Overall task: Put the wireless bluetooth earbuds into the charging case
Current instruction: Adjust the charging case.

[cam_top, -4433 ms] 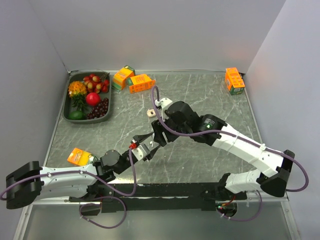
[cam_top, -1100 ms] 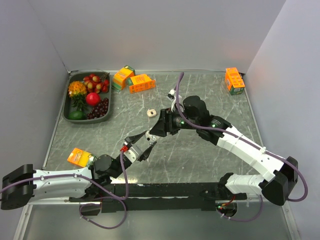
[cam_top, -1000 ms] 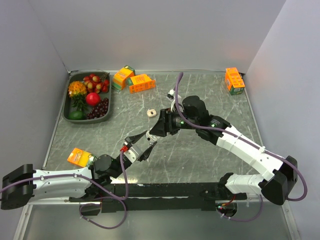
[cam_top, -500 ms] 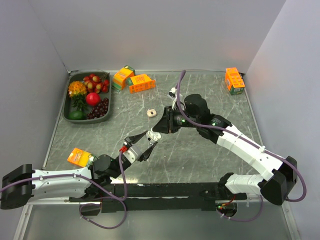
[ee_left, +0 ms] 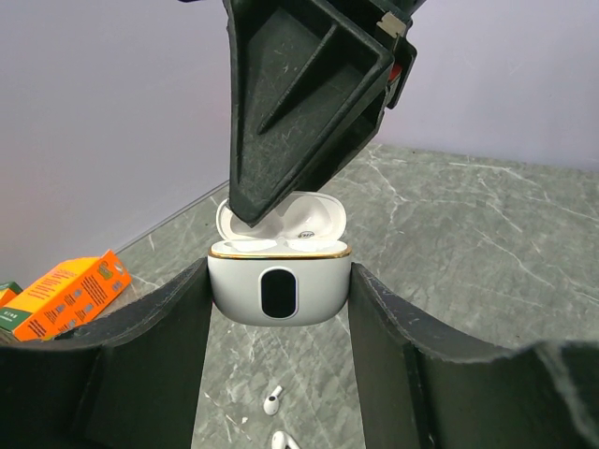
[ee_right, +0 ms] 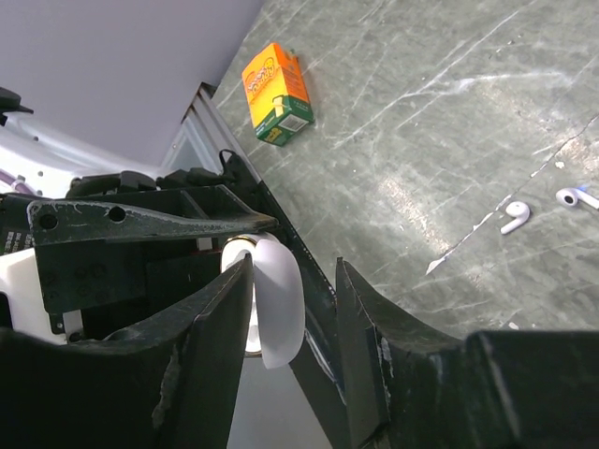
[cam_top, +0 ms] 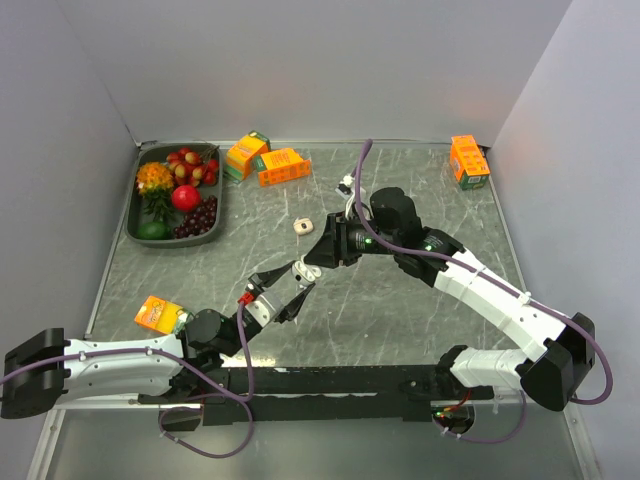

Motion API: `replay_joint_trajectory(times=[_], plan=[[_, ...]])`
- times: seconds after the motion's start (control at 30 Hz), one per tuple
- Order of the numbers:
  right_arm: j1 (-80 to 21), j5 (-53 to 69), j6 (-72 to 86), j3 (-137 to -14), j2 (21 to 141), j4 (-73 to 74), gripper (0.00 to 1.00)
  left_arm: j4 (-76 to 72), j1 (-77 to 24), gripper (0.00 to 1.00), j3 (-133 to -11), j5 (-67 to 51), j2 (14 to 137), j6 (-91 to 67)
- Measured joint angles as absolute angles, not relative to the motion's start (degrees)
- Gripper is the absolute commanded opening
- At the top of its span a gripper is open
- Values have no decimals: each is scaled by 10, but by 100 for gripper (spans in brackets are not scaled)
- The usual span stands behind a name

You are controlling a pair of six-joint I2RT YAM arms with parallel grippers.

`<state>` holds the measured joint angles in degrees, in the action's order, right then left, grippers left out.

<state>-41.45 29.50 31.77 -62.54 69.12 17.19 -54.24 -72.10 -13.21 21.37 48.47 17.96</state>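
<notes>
Left wrist view, look there: is that the charging case (ee_left: pixel 279 299) it has got?

Yes. The left gripper (ee_left: pixel 278 276) is clamped on it, one finger flat against each side. The case is upright and held up off the table (cam_top: pixel 420 180). The lid (ee_left: pixel 299 213) is tipped back, so you can see the gold rim.

And the black wedge coming down from above?

That's a finger of the right gripper (ee_right: pixel 293 281). Its tip sits at the left side of the open case, right against the inside of the lid.

Is that one pinching anything?

In the right wrist view its two fingers stand apart, with the white lid edge-on between them. The lid lies close against one finger, but whether they actually squeeze it I can't tell.

So where are the earbuds (ee_right: pixel 514 217)?

Both are down on the table, lying near each other, apart from the case.

What about the overhead view?

The two grippers meet over the middle of the table. A dark tray (cam_top: pixel 131 222) of fruit (cam_top: pixel 185 197) sits at the far left. There are two orange cartons (cam_top: pixel 283 166) just beside it by the back wall. Another orange carton (cam_top: pixel 468 160) is in the far right corner, and a fourth orange carton (cam_top: pixel 160 313) is near the left arm. The pair of earbuds (cam_top: pixel 301 227) lies just beyond the grippers.
</notes>
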Motion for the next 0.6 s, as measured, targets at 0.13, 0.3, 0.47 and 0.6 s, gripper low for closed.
replay_joint_trajectory(times=[0.13,0.3,0.47,0.6], plan=[[-415,298,317,-624,691,172,43,-542,-721,1,-132,216,485,183],[-415,302,317,-618,689,172,39,-542,-721,1,-132,220,485,184],[-415,310,317,-616,688,171,26,-542,-721,1,-132,222,485,186],[-413,310,313,-615,688,171,8,-548,-721,1,-133,222,485,183]])
